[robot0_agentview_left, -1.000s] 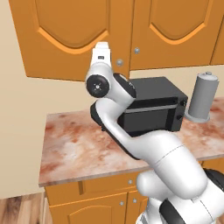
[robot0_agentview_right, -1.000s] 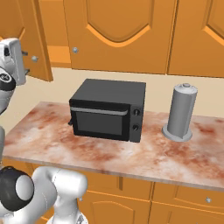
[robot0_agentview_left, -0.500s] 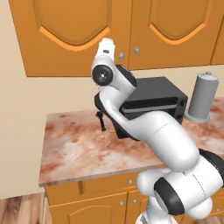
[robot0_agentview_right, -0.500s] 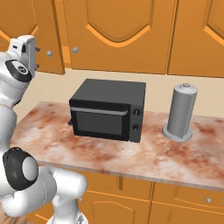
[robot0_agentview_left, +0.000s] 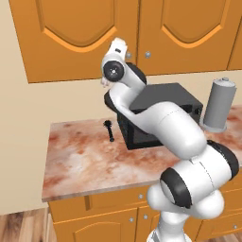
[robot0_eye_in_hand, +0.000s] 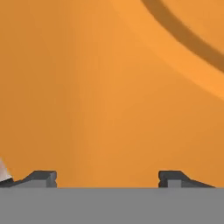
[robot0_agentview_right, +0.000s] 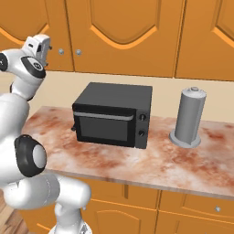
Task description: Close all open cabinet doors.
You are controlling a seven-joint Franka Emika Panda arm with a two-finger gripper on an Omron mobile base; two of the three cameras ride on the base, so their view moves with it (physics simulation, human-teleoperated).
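Observation:
The cabinet doors hang above the counter. My gripper [robot0_agentview_left: 123, 50] [robot0_agentview_right: 45, 46] is raised against the lower right corner of the left cabinet door [robot0_agentview_left: 75, 42], beside the seam to the middle door [robot0_agentview_left: 189, 33] [robot0_agentview_right: 123, 32]. In the hand view the orange door panel [robot0_eye_in_hand: 109, 87] sits very close in front of the gripper [robot0_eye_in_hand: 108, 179]. Its fingertips [robot0_eye_in_hand: 43, 178] stand wide apart and open, with nothing between them. The left door [robot0_agentview_right: 23, 27] looks flush with its neighbours. Small silver knobs [robot0_agentview_right: 59, 51] [robot0_agentview_left: 148, 55] show near the seam.
A black toaster oven [robot0_agentview_right: 112, 114] [robot0_agentview_left: 160, 108] stands on the marble counter [robot0_agentview_left: 80, 160], under the arm. A grey cylinder [robot0_agentview_right: 188, 116] [robot0_agentview_left: 218, 104] stands to its right. A dark utensil [robot0_agentview_left: 109, 130] lies left of the oven. Drawer fronts [robot0_agentview_right: 192, 205] run below the counter.
The left door has swung from an open angle to flush with the others. My hand followed it up and toward the cabinet front.

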